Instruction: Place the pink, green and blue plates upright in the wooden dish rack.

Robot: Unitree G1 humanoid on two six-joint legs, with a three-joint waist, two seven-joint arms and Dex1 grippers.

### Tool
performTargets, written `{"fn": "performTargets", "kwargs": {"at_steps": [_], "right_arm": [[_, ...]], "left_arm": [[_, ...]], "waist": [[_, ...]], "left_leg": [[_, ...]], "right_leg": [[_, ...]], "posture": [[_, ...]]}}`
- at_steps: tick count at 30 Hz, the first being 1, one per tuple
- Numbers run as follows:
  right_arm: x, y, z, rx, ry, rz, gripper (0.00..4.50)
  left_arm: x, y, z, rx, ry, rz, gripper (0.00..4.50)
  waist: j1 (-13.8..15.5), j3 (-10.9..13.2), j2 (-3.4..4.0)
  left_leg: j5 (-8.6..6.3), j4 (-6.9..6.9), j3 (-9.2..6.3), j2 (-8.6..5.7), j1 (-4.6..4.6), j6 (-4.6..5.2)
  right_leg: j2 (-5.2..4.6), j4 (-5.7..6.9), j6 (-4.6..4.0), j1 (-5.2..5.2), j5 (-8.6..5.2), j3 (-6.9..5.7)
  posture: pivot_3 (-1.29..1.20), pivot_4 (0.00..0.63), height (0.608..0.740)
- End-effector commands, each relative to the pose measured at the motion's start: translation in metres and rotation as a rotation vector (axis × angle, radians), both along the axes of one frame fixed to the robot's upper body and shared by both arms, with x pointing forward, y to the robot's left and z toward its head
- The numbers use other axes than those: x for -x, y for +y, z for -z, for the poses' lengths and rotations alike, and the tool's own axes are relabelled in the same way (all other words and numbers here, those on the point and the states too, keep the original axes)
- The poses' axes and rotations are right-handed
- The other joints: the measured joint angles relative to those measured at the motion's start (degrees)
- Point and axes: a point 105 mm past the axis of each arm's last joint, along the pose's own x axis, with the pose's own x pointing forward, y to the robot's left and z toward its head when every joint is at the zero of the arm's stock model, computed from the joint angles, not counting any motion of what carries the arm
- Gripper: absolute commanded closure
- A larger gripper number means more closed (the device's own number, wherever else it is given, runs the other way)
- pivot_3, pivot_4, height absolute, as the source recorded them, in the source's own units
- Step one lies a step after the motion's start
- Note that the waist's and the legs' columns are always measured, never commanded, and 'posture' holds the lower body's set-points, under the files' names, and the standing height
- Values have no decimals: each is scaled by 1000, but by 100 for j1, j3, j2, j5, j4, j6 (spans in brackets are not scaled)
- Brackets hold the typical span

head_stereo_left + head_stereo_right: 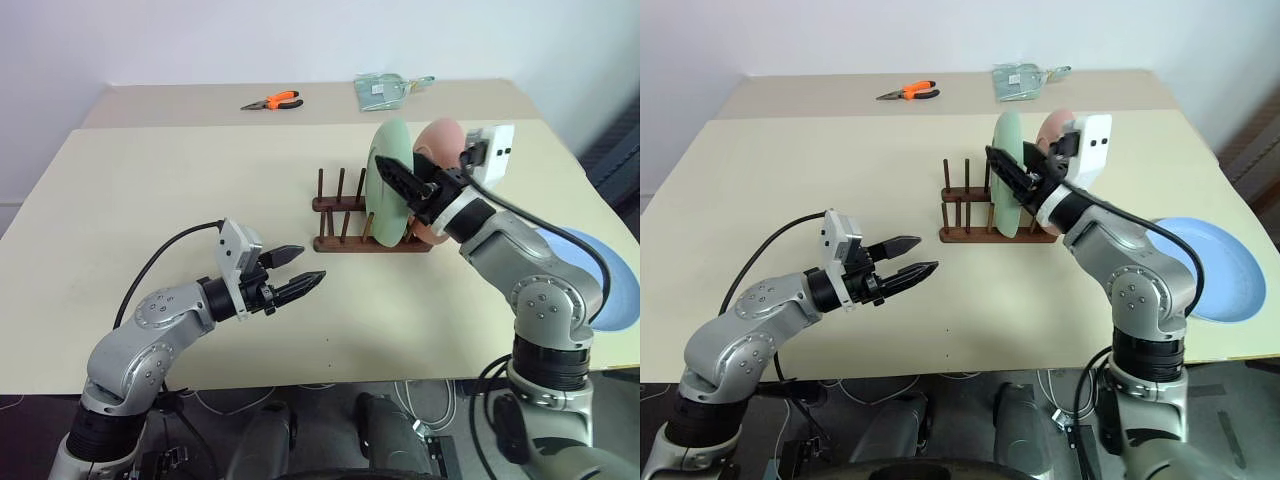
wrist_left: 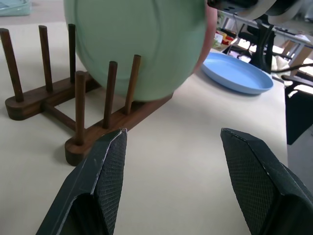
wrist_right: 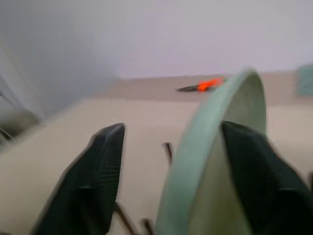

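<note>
The wooden dish rack stands mid-table, right of centre. Two plates stand upright between its pegs: the green plate on the left and the pink plate just to its right. My right gripper is open at the green plate's upper rim, one finger on each side of the edge and the near finger clear of it. The blue plate lies flat at the table's right edge, beside my right arm. My left gripper hovers open and empty over the table, left of the rack and pointing at it.
Orange-handled pliers and a pale packet lie on the far table behind. Several bare pegs stand at the rack's left end. Bare tabletop stretches to the left and in front of the rack.
</note>
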Motion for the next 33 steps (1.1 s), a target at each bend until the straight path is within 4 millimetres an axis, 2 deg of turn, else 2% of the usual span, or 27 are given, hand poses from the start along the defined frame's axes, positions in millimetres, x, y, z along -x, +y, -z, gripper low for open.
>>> {"fn": "performTargets", "kwargs": {"at_steps": [1, 4, 5, 6, 8, 9, 10, 11, 12, 15, 16, 18, 22, 25, 28, 30, 32, 33], "right_arm": [[18, -3, -31, 172, -266, 5, 1487], [27, -32, -63, 170, -374, 67, 1487], [29, -49, -72, 159, -391, 109, 1487], [31, -64, -77, 147, -393, 152, 1487], [32, -103, -74, 168, -340, 277, 1487], [31, -127, -59, 213, -275, 365, 1487], [33, -150, -38, 278, -191, 446, 914], [36, -163, -25, 323, -136, 492, 579], [39, -172, -12, 368, -89, 520, 63], [52, -178, 53, 529, 121, 493, 25], [56, -179, 68, 568, 166, 484, 25], [60, -183, 94, 590, 247, 503, 25], [64, -201, 130, 639, 385, 586, 25], [65, -216, 145, 673, 447, 641, 851], [62, -220, 148, 667, 458, 660, 2378], [58, -222, 145, 664, 447, 672, 3483], [49, -216, 133, 608, 401, 676, 4444], [45, -213, 124, 591, 360, 677, 4444]], "left_arm": [[3, -5, -7, -7, -39, 28, 1363], [1, -10, -5, -10, -33, 47, 1363], [1, -12, -3, -15, -31, 58, 1363], [0, -13, -2, -20, -30, 69, 1363], [-1, -17, 1, -33, -28, 92, 1363], [-2, -19, 2, -39, -27, 106, 1363], [-4, -21, 3, -44, -28, 119, 1363], [-5, -22, 4, -47, -29, 127, 1363], [-5, -24, 4, -49, -30, 134, 1363], [-7, -27, 5, -53, -36, 153, 1363], [-8, -27, 5, -56, -38, 155, 1363], [-8, -28, 6, -64, -40, 158, 1363], [-7, -27, 8, -70, -41, 158, 1363], [-6, -26, 9, -76, -43, 149, 1363], [-6, -24, 9, -80, -46, 140, 1363], [-6, -24, 10, -81, -47, 135, 1363], [-7, -23, 10, -82, -49, 128, 1363], [-7, -23, 10, -83, -49, 124, 1363]], "waist": [[5, 0, -1], [10, 1, -2], [24, 1, -3], [33, 1, -3], [70, 1, -5], [119, -2, -10], [163, -9, -21], [191, -14, -29], [184, -14, -29], [133, -10, 3], [116, -12, 8], [58, -13, 20], [7, -15, 21], [20, -15, 21], [39, -15, 19], [45, -15, 19], [44, -15, 20], [34, -15, 20]], "left_leg": [[0, 1, 0, 0, 0, 0], [0, 1, 1, 0, 0, 0], [0, 1, 0, 0, -1, 0], [0, 4, -2, 0, 0, 0], [0, 6, -2, -1, -1, 0], [0, 5, -2, -1, 0, 1], [-2, 4, -1, -1, 1, 3], [-3, 4, -3, -1, 1, 5], [-4, 4, -5, 1, 1, 6], [-4, 6, 11, -3, 2, 7], [-4, 5, 17, -2, 3, 8], [-4, 3, 25, 3, 5, 8], [-5, 4, 29, 6, 5, 8], [-5, 9, 24, 4, 11, 8], [-5, 11, 22, 2, 8, 8], [-5, 12, 20, 1, 8, 8], [-5, 14, 20, 1, 8, 8], [-5, 14, 20, 1, 9, 8]], "right_leg": [[0, -1, 3, 2, -2, 0], [-1, -5, 6, 5, -4, 0], [-1, -5, 6, 7, -4, -1], [-2, -7, 5, 11, -3, -1], [-3, -13, 0, 16, -2, -1], [-3, -13, 0, 17, -2, -1], [-3, -17, -1, 19, -3, -2], [-3, -17, 1, 22, -6, -6], [-4, -18, 4, 28, -9, -14], [-15, -16, 4, 25, -8, -3], [-16, -15, 4, 23, -8, 1], [-13, -14, 12, 24, -13, 3], [-13, -13, 16, 36, -22, 5], [-14, -15, 16, 31, -22, 3], [-16, -15, 1, 30, -12, 3], [-16, -15, 4, 31, -13, 2], [-16, -14, 14, 32, -20, 2], [-16, -14, 18, 32, -22, 2]], "posture": [[0, 150, 740], [0, 150, 740], [0, 150, 740], [0, 150, 740], [0, 150, 740], [0, 150, 740], [0, 150, 740], [0, 150, 740], [0, 150, 740], [0, 150, 740], [0, 150, 740], [0, 150, 740], [0, 150, 740], [0, 150, 740], [0, 150, 740], [0, 150, 740], [0, 150, 740], [0, 150, 740]]}}
